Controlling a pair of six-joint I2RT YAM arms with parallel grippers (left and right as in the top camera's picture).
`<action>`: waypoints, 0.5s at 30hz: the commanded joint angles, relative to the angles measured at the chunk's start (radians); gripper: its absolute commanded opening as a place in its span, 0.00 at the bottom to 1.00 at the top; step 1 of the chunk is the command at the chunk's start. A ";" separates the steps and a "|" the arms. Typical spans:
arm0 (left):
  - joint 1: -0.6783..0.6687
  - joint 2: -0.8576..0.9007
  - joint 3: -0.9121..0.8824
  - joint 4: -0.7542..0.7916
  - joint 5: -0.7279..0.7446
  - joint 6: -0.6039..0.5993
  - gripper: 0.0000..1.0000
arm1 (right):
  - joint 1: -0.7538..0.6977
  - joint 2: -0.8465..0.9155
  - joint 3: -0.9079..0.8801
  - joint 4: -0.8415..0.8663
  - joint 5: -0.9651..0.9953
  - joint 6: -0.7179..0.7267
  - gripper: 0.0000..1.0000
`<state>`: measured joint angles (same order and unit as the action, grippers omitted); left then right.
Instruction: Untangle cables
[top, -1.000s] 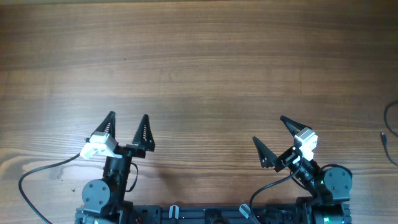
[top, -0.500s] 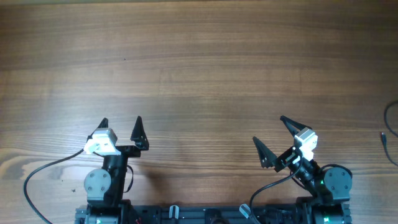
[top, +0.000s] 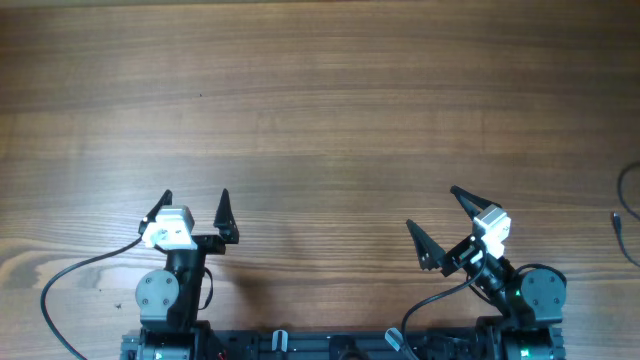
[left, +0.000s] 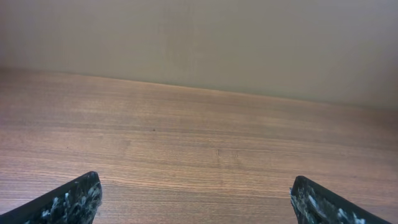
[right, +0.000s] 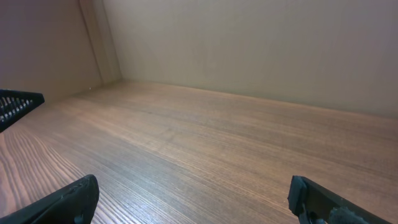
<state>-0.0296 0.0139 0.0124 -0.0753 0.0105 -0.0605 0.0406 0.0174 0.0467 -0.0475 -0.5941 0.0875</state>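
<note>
Currently, cables (top: 618, 228): thin dark strands at the far right edge of the overhead frame, mid-height, partly cut off by the frame; lying on the table (top: 320, 100).
Cables vs right gripper (top: 431, 207): well apart; the strands lie to the right of it, with bare wood between. Not touching.
Cables vs left gripper (top: 195, 196): well apart, on the opposite side of the frame.
Right claw state: released, fingers spread wide, nothing between them.
Left claw state: released, fingers spread wide, nothing between them.
Right arm pose: lower right of the overhead frame, wrist turned so the fingers point toward upper left.
Left arm pose: lower left, fingers pointing straight up-frame; thick black arm cable (top: 70, 275) curves off to the left.
Overhead only: shows the strands and both arms together.
Left wrist view: fingertips (left: 68, 202) at the bottom corners, wood and a plain wall (left: 199, 43) ahead; no strands.
Right wrist view: same layout, gripper (right: 194, 182) low; a dark ridged piece (right: 18, 106) at the left edge, identity unclear.
</note>
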 joint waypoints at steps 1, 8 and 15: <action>0.010 -0.008 -0.006 -0.001 0.016 0.023 1.00 | 0.005 -0.014 -0.008 0.002 0.002 -0.009 1.00; 0.010 -0.008 -0.006 -0.001 0.016 0.023 1.00 | 0.005 -0.014 -0.008 0.002 0.002 -0.009 1.00; 0.010 -0.008 -0.006 -0.001 0.016 0.023 1.00 | 0.005 -0.014 -0.008 0.005 0.104 -0.141 1.00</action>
<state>-0.0296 0.0139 0.0124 -0.0753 0.0105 -0.0566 0.0406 0.0174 0.0467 -0.0467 -0.5446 0.0273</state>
